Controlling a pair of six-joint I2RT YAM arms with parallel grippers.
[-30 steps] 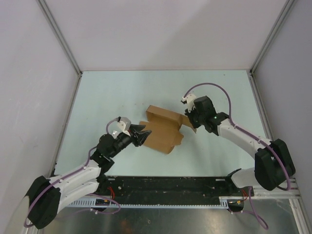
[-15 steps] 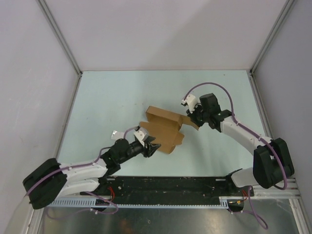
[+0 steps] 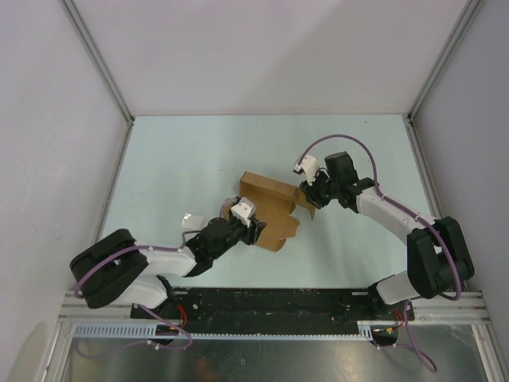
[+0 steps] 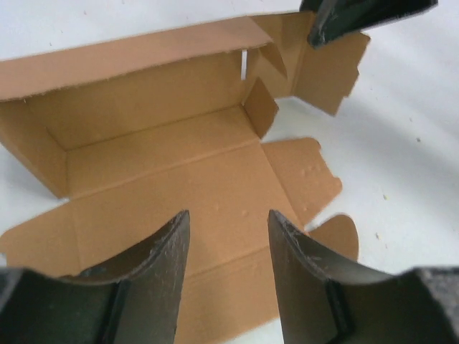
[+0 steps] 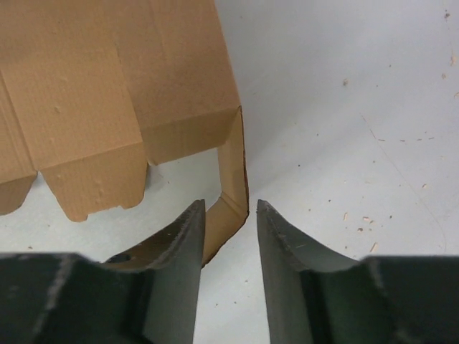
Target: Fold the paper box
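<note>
The paper box is a plain brown cardboard sheet, part raised, in the middle of the table. In the left wrist view its back and left walls stand up and its front flaps lie flat. My left gripper is open, low over the near front panel, holding nothing. My right gripper is open at the box's right end. A bent side flap stands between its fingers, against the left finger and clear of the right one. The right fingertips show in the left wrist view.
A tiny white scrap lies left of the box beside my left arm. White enclosure walls with metal posts ring the pale green table. A black rail runs along the near edge.
My left arm has come down and slightly right, staying at the box's near left corner. My right gripper has shifted slightly at the box's right flap. The box stayed put.
</note>
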